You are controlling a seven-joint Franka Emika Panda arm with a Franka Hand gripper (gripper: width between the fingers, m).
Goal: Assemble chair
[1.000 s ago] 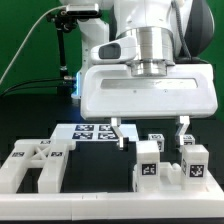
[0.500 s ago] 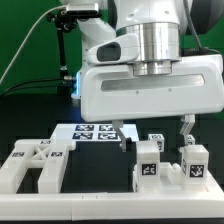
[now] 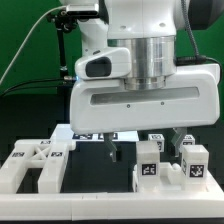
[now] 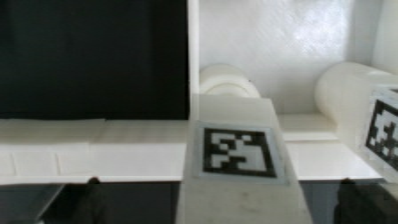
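The chair's white tagged pieces lie on the dark table. A large blocky piece (image 3: 35, 165) is at the exterior view's left, and two small upright blocks (image 3: 148, 166) (image 3: 195, 167) are at its right. My gripper (image 3: 143, 149) hangs low over the first small block, with a dark finger (image 3: 114, 152) showing on each side of it. In the wrist view the gripper (image 4: 231, 205) is open. Its dark fingertips (image 4: 79, 203) stand wide on either side of a tagged block (image 4: 237, 150) without touching it. Another tagged piece (image 4: 381, 122) and rounded white parts (image 4: 231, 82) lie beyond.
The marker board (image 3: 88, 135) lies behind the pieces, partly hidden by the wide white hand (image 3: 145, 100). A long white rail (image 3: 110, 203) runs along the table's front edge. A black camera stand (image 3: 66, 40) and green backdrop are at the back.
The hand has come lower and moved toward the exterior camera, now covering the back part of the marker board. The fingers have stayed open and the pieces have not moved.
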